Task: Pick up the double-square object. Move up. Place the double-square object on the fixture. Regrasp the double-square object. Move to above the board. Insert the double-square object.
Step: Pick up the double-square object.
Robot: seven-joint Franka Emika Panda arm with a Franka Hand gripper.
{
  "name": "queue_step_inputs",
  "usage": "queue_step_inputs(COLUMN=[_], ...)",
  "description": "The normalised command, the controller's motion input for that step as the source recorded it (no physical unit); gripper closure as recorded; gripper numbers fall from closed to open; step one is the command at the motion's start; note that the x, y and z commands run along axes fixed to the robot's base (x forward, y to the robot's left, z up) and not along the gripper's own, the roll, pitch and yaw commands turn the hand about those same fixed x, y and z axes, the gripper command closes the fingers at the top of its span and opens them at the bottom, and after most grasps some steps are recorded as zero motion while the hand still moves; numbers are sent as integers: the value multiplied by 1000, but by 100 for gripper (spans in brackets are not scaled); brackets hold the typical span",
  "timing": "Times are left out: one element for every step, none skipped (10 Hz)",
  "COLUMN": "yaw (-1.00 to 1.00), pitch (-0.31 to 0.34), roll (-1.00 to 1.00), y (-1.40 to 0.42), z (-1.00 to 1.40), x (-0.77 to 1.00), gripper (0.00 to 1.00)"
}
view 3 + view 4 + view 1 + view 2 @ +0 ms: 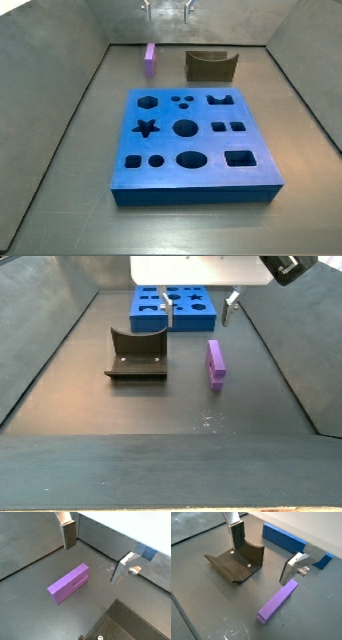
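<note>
Empty and spread wide, my gripper (pixel 93 554) jaws hang above the floor, with the double-square object (pixel 69 583) lying on its long narrow edge just below them beside the fixture (pixel 238 563), its long axis crossing my opening.

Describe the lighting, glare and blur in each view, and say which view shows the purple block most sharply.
Both wrist views are soft, with glare on the silver fingers; the double-square object looks sharpest there. In a side view the blue board is evenly lit and crisp, with the gripper blurred at the top edge. In a side view the gripper, jaws open, hangs under an overexposed white body; the fixture is dim.
</note>
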Motion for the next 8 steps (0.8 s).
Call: queue_step_inputs(yaw=[0, 6, 0, 0, 0, -31, -43, -20], pitch=[0, -20, 0, 0, 0, -57, -129, -240], roll=[0, 43, 177, 100, 66, 0, -160, -80], y=[-40, 83, 189, 146, 183, 186, 71, 20], z=[-3, -237, -431, -449, -460, -443, -331, -511], x=[0, -283, -374, -586, -526, -606, -306, -131], gripper=[0, 0, 0, 0, 0, 0, 0, 0])
